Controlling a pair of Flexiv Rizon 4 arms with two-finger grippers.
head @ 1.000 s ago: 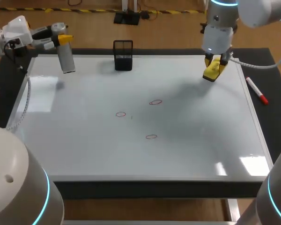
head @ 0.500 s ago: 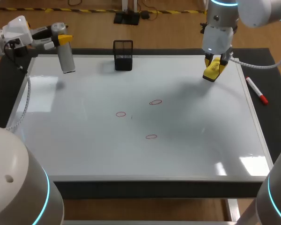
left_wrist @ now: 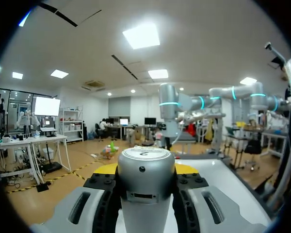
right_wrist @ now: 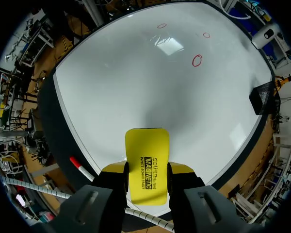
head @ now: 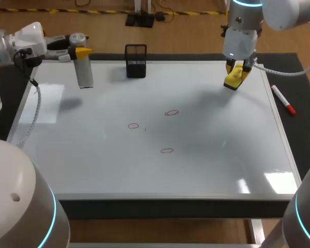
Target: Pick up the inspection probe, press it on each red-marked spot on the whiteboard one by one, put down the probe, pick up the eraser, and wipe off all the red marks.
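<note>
Left gripper (head: pixel 78 51): fingers clenched on the inspection probe (head: pixel 84 72), a silver cylinder with a flat cap. The left wrist view shows the probe (left_wrist: pixel 145 189) seated between the yellow tips of the left gripper (left_wrist: pixel 145 170), touched from both sides. The probe hangs upright over the far left corner of the whiteboard (head: pixel 222 170), clear of the surface.

Right gripper (head: pixel 237 67): fingers grasp the yellow eraser (head: pixel 233 78) over the far right part of the board, near its edge. In the right wrist view the eraser (right_wrist: pixel 146 145) sticks out ahead of the right gripper (right_wrist: pixel 146 170), pinched at its near end.

Red marks: three small ovals near the board's middle, (head: pixel 171 112), (head: pixel 133 125) and (head: pixel 167 150), well apart from both tools.

Also present: a black mesh pen holder (head: pixel 136 61) at the far edge, and a red marker (head: pixel 283 99) on the black mat (head: pixel 299 129) just beside the board's right edge.
</note>
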